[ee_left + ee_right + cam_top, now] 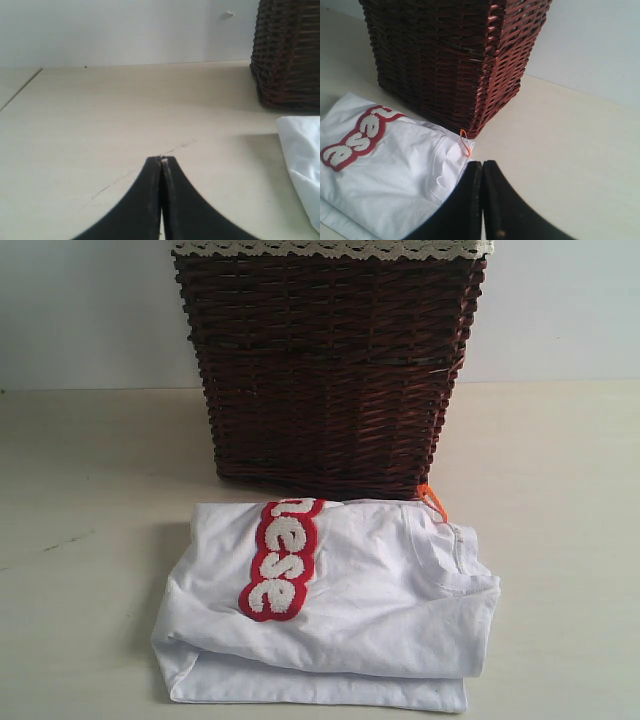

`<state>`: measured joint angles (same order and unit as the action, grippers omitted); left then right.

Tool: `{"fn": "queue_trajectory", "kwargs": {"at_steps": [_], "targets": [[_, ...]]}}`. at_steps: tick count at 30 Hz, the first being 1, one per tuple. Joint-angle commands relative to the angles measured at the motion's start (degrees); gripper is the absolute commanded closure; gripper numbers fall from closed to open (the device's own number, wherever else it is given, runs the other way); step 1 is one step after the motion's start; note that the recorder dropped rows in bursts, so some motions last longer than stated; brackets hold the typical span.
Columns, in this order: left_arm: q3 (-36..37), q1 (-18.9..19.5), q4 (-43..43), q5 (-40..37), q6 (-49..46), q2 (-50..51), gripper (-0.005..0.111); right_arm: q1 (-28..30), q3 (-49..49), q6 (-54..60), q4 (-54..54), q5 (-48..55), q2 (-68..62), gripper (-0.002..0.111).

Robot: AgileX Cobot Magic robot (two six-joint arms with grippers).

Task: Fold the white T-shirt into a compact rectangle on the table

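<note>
The white T-shirt (340, 605) lies folded in a rough rectangle on the table (90, 570), just in front of the wicker basket. Red-edged white letters (280, 558) run across its top, and an orange tag (432, 500) sticks out at its far right corner. Neither gripper shows in the exterior view. My left gripper (161, 160) is shut and empty over bare table, with an edge of the T-shirt (302, 160) off to one side. My right gripper (482, 163) is shut and empty high above the table.
A dark brown wicker basket (330, 370) with white lace trim (330, 248) stands behind the shirt against a pale wall. A thin dark crack line (175, 148) runs across the tabletop near the left gripper.
</note>
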<state>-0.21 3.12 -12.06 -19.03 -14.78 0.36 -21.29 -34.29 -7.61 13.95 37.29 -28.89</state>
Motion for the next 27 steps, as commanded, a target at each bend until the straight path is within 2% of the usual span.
{"fn": "queue_trajectory", "kwargs": {"at_steps": [1, 6, 15, 27], "targets": [[0.21, -1.90, 1.26, -0.45, 0.06, -0.36, 0.107, -0.04, 0.28, -0.17, -0.03, -0.14, 0.14, 0.108], [0.21, -3.69, 1.03, -1.82, 0.83, -0.36, 0.107, -0.04, 0.28, -0.17, -0.03, -0.14, 0.14, 0.108], [0.21, -3.69, 1.15, -1.45, 6.51, -0.36, 0.107, -0.04, 0.28, -0.17, -0.03, -0.14, 0.14, 0.108], [0.21, -3.69, 0.77, -1.45, 6.52, -0.36, 0.107, -0.04, 0.28, -0.17, -0.03, -0.14, 0.14, 0.108]]}}
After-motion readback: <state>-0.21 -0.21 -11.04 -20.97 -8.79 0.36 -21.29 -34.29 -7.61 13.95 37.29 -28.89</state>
